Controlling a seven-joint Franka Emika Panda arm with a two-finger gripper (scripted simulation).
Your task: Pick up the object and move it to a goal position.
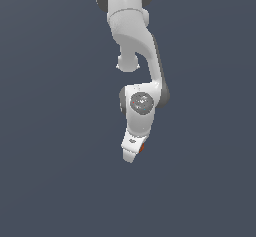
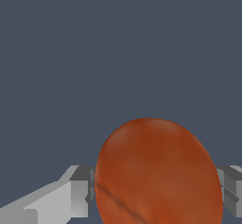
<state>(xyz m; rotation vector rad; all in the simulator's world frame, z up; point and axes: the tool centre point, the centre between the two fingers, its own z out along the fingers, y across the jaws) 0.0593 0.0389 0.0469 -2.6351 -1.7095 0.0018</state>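
The orange-red ball with a faint dark seam line fills the space between my two grey fingers in the wrist view. In the exterior view only a small orange sliver of the ball shows at the side of the white gripper, which hides the rest. The gripper is shut on the ball and hangs tilted below the white arm, near the middle of the exterior view.
A plain dark blue-grey background fills both views. No other object, edge or goal marker shows.
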